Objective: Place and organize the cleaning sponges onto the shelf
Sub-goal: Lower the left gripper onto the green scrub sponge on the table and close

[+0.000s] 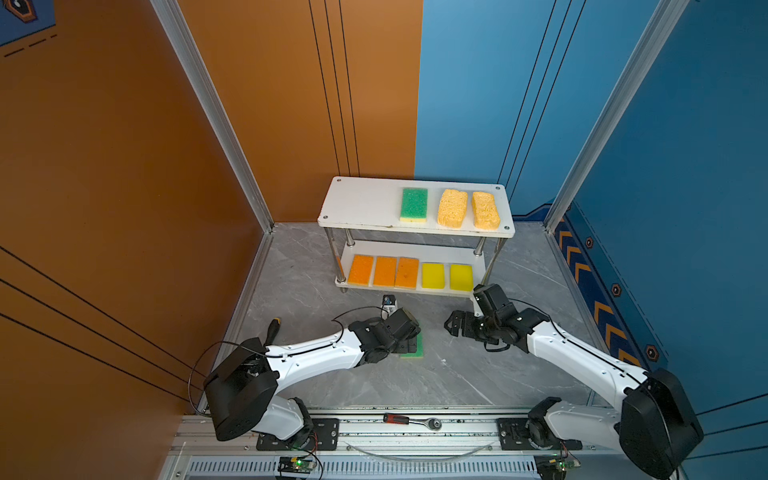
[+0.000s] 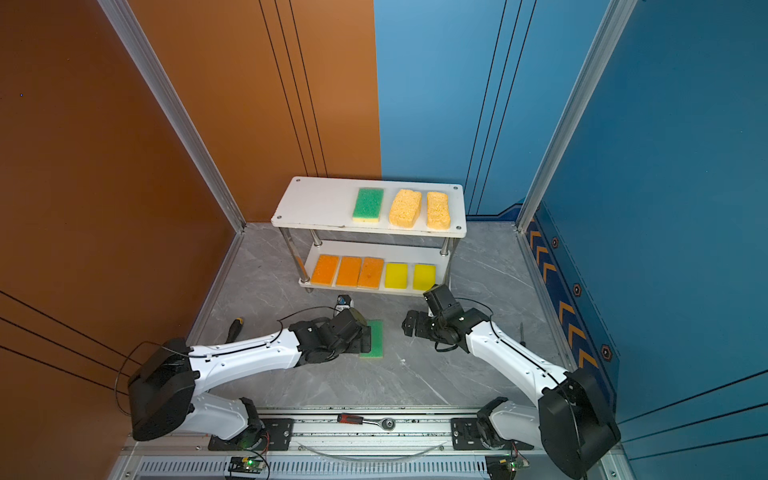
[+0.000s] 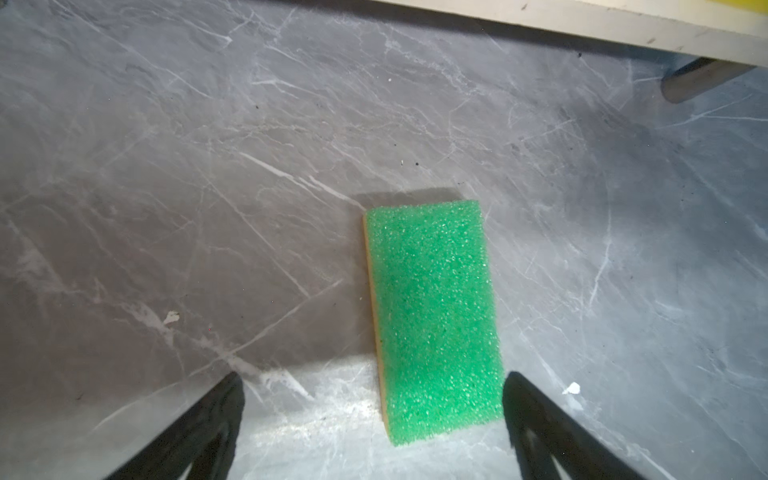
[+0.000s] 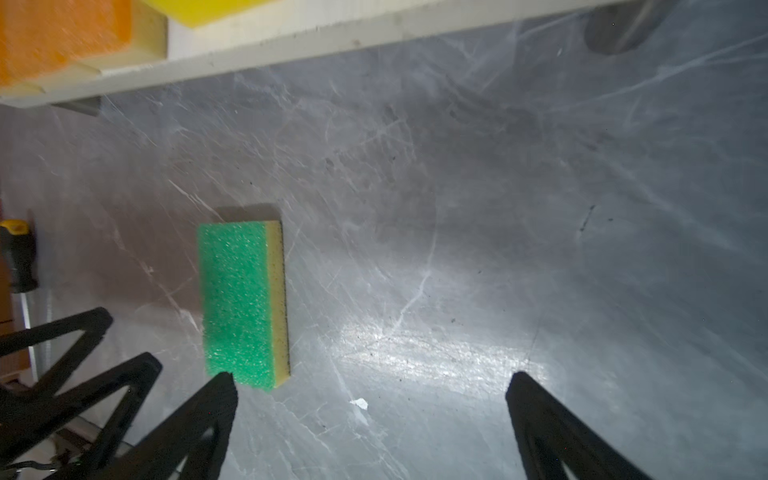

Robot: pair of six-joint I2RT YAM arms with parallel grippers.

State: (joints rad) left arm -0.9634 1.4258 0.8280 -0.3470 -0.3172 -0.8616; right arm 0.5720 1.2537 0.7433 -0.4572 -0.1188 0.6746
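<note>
One green-topped cleaning sponge (image 1: 417,348) (image 2: 377,337) lies flat on the grey floor in front of the shelf (image 1: 361,203) (image 2: 316,203). My left gripper (image 1: 409,344) (image 3: 374,378) hovers over it, open. In the left wrist view the sponge (image 3: 434,320) lies between the fingers, close to one of them. My right gripper (image 1: 455,324) (image 4: 372,376) stands open and empty to the sponge's right. The top board carries a green sponge (image 1: 414,203) and two porous yellow-orange ones (image 1: 452,208). The lower board holds three orange sponges (image 1: 384,271) and two yellow ones (image 1: 433,275).
A black-handled screwdriver (image 1: 272,330) (image 4: 16,257) lies left of the left arm. A small black and white camera (image 1: 389,302) sits on the left arm's wrist. A ratchet wrench (image 1: 411,420) rests on the front rail. A thin tool (image 2: 521,332) lies by the right wall.
</note>
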